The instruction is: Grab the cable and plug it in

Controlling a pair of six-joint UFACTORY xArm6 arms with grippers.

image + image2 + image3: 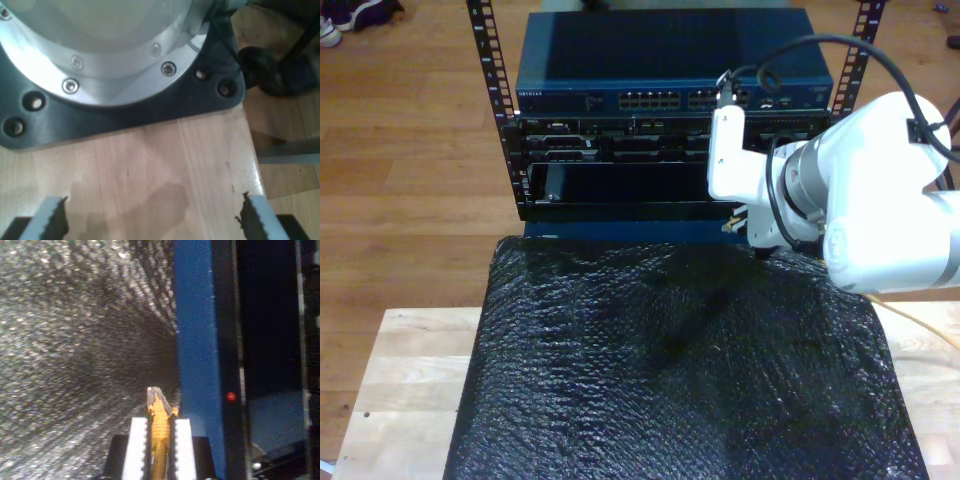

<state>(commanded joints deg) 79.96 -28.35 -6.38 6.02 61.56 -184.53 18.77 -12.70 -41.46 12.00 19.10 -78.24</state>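
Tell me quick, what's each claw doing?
My first gripper: open, holding nothing.
My second gripper: closed on the cable, just behind its connector.

A warm brown wooden plank floor (410,150) runs along the top and the exterior view's left. A pale light-wood table (405,370) fills the lower part, mostly covered by a glossy black bubble-textured mat (670,370). Beyond the mat stands a black metal rack (490,60) with perforated uprights, holding a dark blue network switch (665,60) above darker units. A pair of shoes (345,15) lies on the floor in the exterior view's top left corner
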